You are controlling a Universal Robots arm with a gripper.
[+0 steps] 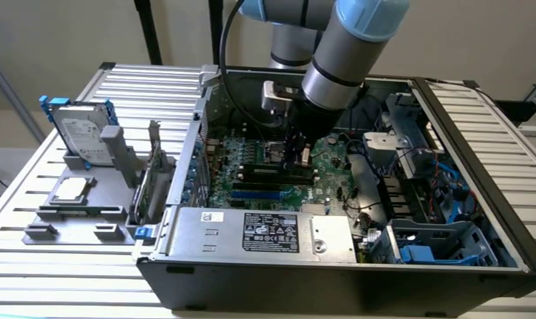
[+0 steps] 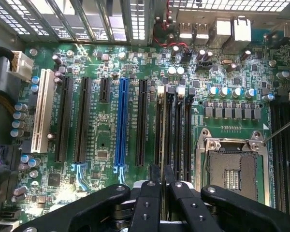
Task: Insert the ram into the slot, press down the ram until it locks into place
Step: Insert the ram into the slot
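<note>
My gripper [image 1: 301, 158] reaches down into the open computer case, over the bank of black memory slots [image 1: 272, 174]. In the wrist view its two black fingers [image 2: 153, 176] stand close together, shut on the ram [image 2: 159, 130]. The ram shows edge-on as a thin pale strip. It runs along the outermost slot of the bank [image 2: 176, 130], on the side toward the blue connector [image 2: 121, 121]. White end latches [image 2: 160, 90] sit at the slots' far ends. How deep the ram sits in the slot I cannot tell.
The square metal-framed CPU socket [image 2: 232, 169] lies beside the slots. Black expansion sockets and a white one [image 2: 41, 111] lie beyond the blue connector. The power supply [image 1: 250, 232] and drive cages [image 1: 427, 246] crowd the case. A hard drive [image 1: 82, 129] stands on a grey holder outside.
</note>
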